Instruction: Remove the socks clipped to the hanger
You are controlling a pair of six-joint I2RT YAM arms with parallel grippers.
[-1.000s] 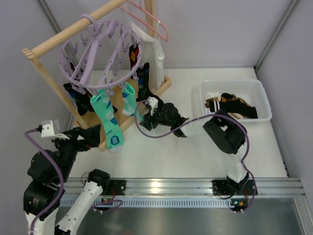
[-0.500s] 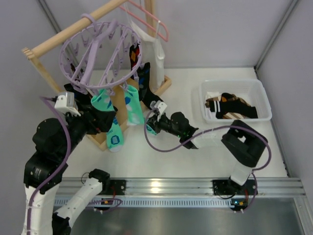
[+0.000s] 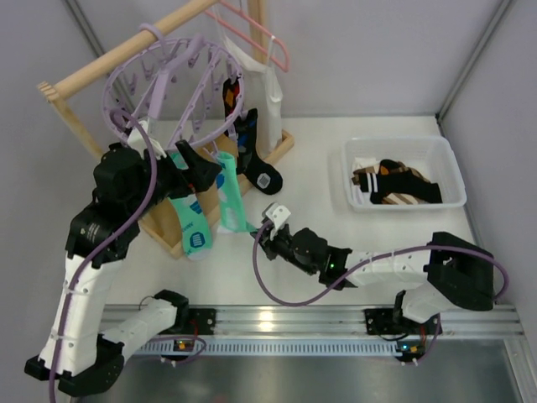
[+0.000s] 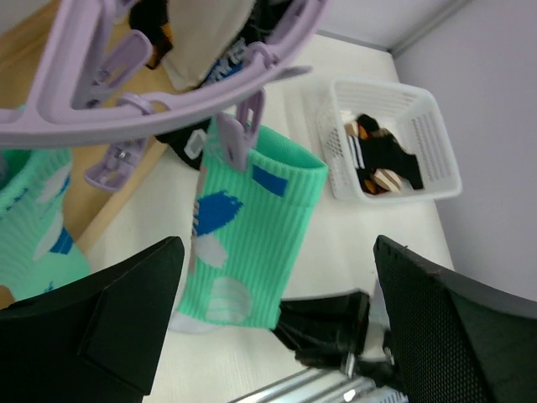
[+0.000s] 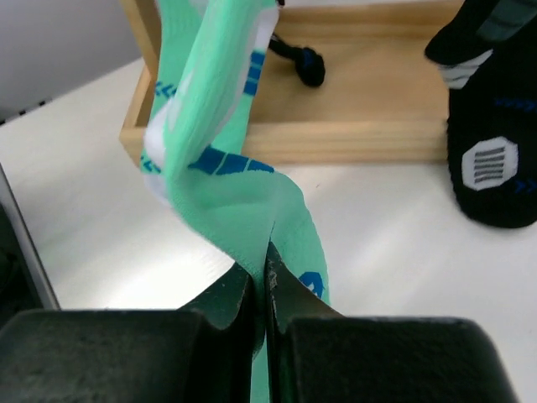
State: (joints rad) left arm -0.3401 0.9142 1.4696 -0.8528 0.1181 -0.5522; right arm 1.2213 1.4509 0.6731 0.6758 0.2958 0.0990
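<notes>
Smooth lavender plastic hanger [image 4: 168, 107], ribbed knit cloth socks [image 4: 252, 227], pale matt wooden rail [image 3: 92, 65], white latticed plastic basket [image 4: 434, 141], smooth white desk [image 3: 336, 168].

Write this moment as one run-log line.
right gripper: shut on mint-green sock | left gripper: open | sock: clipped to lavender hanger

Wooden frame [image 3: 109, 59] standing on the table [image 3: 319, 168] at far left, pink hanger [image 3: 264, 38] and white cloth [image 3: 273, 101] hanging from it, white basket [image 3: 449, 164] sitting at right
</notes>
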